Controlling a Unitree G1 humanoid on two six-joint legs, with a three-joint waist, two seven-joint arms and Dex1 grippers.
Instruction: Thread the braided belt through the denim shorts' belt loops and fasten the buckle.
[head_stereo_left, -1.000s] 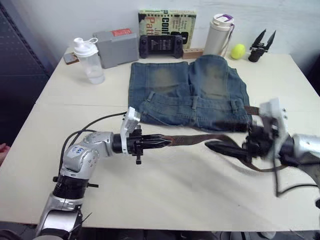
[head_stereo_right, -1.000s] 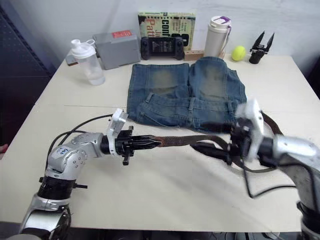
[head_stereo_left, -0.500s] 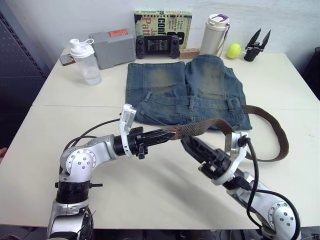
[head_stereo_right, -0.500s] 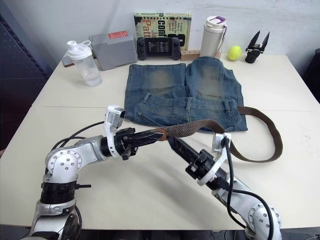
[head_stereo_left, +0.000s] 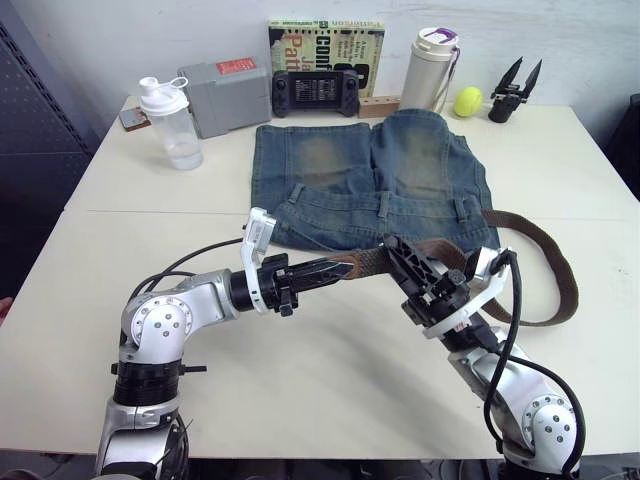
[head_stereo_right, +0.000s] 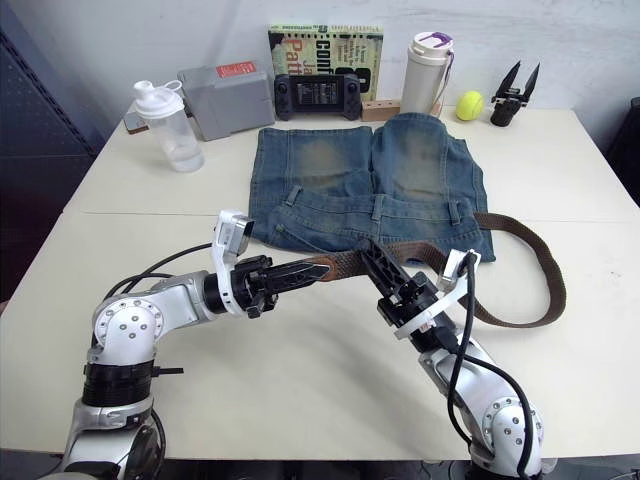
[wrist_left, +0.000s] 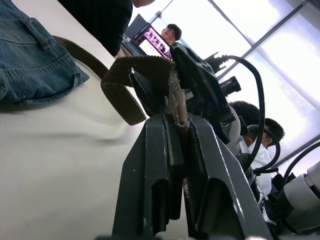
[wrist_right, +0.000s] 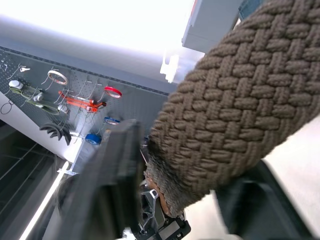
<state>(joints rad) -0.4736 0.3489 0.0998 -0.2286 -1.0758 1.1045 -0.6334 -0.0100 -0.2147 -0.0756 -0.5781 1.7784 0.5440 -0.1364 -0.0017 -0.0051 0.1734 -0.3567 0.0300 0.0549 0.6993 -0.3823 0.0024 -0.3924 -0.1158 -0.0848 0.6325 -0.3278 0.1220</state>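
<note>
Braided belt (head_stereo_left: 372, 262), clamped at its tip by the left hand (head_stereo_left: 335, 270) and lying between the right hand's closing fingers, should be kept taut toward the belt loops (head_stereo_left: 386, 206).

Near the front edge the worktop (head_stereo_left: 300, 400) lies bare on both sides of the arms, so a claw could pass there. The shorts (head_stereo_left: 370, 180) cover the middle, and the belt (head_stereo_left: 545, 260) loops over the open stretch to their right. Along the far edge a shaker bottle (head_stereo_left: 165, 122), grey box (head_stereo_left: 228, 95), game controller (head_stereo_left: 318, 93), book (head_stereo_left: 325, 40), flask (head_stereo_left: 428, 68), ball (head_stereo_left: 467, 101) and black clip (head_stereo_left: 507, 88) stand close together, blocking that row
</note>
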